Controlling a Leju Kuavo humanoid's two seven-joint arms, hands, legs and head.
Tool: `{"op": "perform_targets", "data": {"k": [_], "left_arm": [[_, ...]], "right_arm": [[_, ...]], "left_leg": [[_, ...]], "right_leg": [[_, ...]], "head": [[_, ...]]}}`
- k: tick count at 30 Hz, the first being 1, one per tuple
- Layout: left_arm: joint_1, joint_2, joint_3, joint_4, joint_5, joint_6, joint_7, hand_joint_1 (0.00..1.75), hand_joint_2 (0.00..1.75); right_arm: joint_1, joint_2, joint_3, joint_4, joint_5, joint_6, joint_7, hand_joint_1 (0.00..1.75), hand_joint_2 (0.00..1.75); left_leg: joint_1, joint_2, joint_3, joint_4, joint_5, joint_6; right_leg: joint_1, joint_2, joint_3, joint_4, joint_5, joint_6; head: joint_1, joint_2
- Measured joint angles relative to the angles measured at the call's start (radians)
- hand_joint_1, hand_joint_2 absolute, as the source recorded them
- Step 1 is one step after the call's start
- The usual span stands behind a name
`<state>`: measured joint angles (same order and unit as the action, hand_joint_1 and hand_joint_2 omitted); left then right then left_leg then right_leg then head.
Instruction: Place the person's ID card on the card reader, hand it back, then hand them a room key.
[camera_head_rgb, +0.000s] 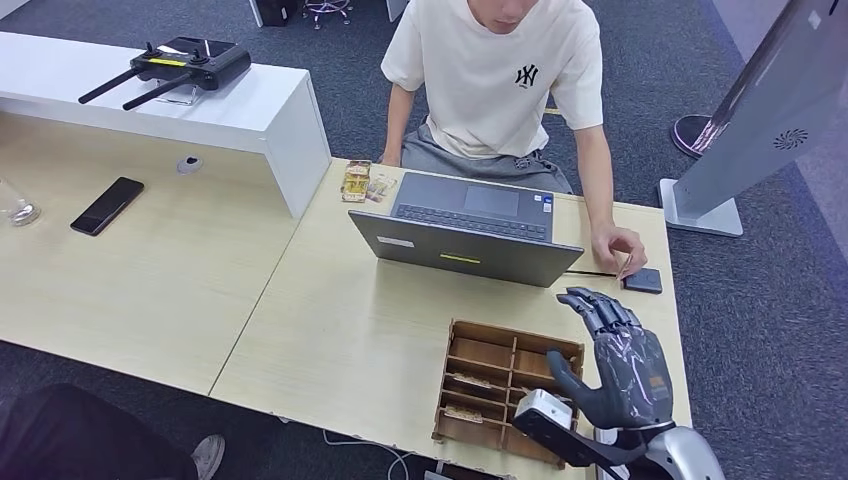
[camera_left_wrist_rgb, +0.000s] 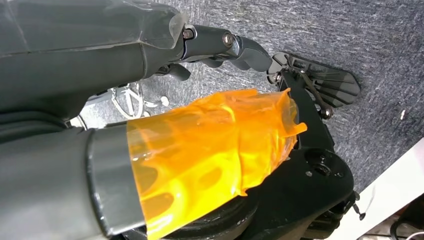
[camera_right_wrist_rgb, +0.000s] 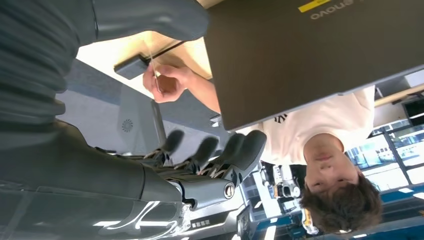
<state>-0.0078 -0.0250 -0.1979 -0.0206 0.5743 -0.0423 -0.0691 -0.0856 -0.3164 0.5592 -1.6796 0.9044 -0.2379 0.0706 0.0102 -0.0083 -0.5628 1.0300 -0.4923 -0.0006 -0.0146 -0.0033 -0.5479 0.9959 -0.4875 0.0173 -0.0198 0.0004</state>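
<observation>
Across the table sits a person whose hand (camera_head_rgb: 616, 248) rests beside the small dark card reader (camera_head_rgb: 643, 280) at the table's far right. In the right wrist view that hand (camera_right_wrist_rgb: 172, 82) pinches a thin card (camera_right_wrist_rgb: 155, 80), seen edge on, next to the card reader (camera_right_wrist_rgb: 131, 66). My right hand (camera_head_rgb: 622, 365) is raised over the wooden organiser (camera_head_rgb: 500, 352), fingers spread, holding nothing, a short way from the reader. The organiser's compartments hold flat key cards (camera_head_rgb: 470, 381). My left hand (camera_left_wrist_rgb: 220, 47) hangs over the floor, its thumb (camera_left_wrist_rgb: 210, 155) wrapped in orange film, nothing in it.
An open grey laptop (camera_head_rgb: 465, 235) stands between me and the person. Picture cards (camera_head_rgb: 357, 182) lie beside it. On the left desk lie a black phone (camera_head_rgb: 107, 205) and a glass (camera_head_rgb: 15, 205); a remote controller sits on the white counter. A screen stand (camera_head_rgb: 745, 150) rises at the right.
</observation>
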Motion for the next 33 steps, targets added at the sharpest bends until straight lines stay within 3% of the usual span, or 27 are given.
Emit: {"op": "perform_targets", "data": {"k": [10, 14, 17, 21, 26, 33], "left_arm": [[0.000, 0.001, -0.002, 0.000, 0.021, 0.000, 0.000, 0.00, 0.00], [0.000, 0.001, -0.002, 0.000, 0.028, 0.000, 0.000, 0.00, 0.00], [0.000, 0.001, -0.003, 0.000, 0.034, 0.000, 0.000, 0.00, 0.00], [-0.001, 0.001, -0.006, 0.000, 0.043, 0.000, -0.002, 0.00, 0.00], [-0.001, 0.001, -0.011, 0.000, 0.054, 0.000, -0.003, 0.00, 0.00], [-0.002, 0.001, -0.016, 0.000, 0.062, -0.001, -0.004, 0.00, 0.00]], "right_arm": [[0.042, -0.031, 0.012, -0.021, 0.034, -0.006, 0.019, 0.71, 1.75], [0.057, -0.043, 0.015, -0.035, 0.041, -0.005, 0.028, 0.95, 1.75], [0.070, -0.051, 0.018, -0.046, 0.045, -0.001, 0.032, 0.97, 1.75], [0.084, -0.059, 0.023, -0.053, 0.046, 0.005, 0.034, 1.30, 1.75], [0.095, -0.068, 0.037, -0.055, 0.043, 0.019, 0.036, 0.91, 1.75], [0.100, -0.075, 0.052, -0.056, 0.041, 0.021, 0.042, 0.79, 1.75]], "left_leg": [[0.000, 0.000, 0.000, 0.000, 0.000, 0.000], [0.000, 0.000, 0.000, 0.000, 0.000, 0.000], [0.000, 0.000, 0.000, 0.000, 0.000, 0.000], [0.000, 0.000, 0.000, 0.000, 0.000, 0.000], [0.000, 0.000, 0.000, 0.000, 0.000, 0.000], [0.000, 0.000, 0.000, 0.000, 0.000, 0.000]], "right_leg": [[0.000, 0.000, 0.000, 0.000, 0.000, 0.000], [0.000, 0.000, 0.000, 0.000, 0.000, 0.000], [0.000, 0.000, 0.000, 0.000, 0.000, 0.000], [0.000, 0.000, 0.000, 0.000, 0.000, 0.000], [0.000, 0.000, 0.000, 0.000, 0.000, 0.000], [0.000, 0.000, 0.000, 0.000, 0.000, 0.000]], "head": [[0.000, 0.000], [0.000, 0.000], [0.000, 0.000], [0.000, 0.000], [0.000, 0.000], [0.000, 0.000]]}}
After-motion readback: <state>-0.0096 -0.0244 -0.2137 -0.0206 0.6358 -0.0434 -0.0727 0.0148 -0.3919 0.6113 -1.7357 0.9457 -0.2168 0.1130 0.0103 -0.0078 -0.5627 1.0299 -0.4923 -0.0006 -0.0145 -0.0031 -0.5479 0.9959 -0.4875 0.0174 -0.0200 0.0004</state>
